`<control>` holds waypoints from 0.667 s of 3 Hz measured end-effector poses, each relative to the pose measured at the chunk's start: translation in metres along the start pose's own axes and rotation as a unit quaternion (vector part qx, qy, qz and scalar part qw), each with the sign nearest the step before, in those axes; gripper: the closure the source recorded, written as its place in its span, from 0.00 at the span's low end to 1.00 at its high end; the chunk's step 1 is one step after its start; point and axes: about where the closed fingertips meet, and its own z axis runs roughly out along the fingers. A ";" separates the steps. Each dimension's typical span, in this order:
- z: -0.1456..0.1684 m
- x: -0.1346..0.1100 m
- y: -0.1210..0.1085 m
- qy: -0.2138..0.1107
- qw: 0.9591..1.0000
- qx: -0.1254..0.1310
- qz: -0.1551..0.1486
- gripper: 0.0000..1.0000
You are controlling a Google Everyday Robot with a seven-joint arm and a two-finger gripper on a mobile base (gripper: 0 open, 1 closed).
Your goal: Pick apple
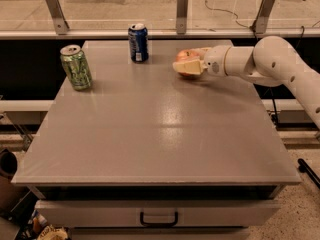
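The apple, small, round and orange-red with paler patches, sits on the grey table at the back right of centre. My gripper reaches in from the right on its white arm. It is closing on the apple between its jaws. One cream finger lies along the apple's near side and hides its lower part. The other finger is behind the apple. The apple rests on the table.
A blue drink can stands at the back of the table, left of the apple. A green drink can stands at the back left. A glass rail with metal posts runs behind the table. A drawer handle shows below the front edge.
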 end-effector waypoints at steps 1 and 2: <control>0.003 0.000 0.002 0.000 1.000 -0.002 0.000 0.88; 0.005 0.000 0.004 0.000 1.000 -0.004 0.000 1.00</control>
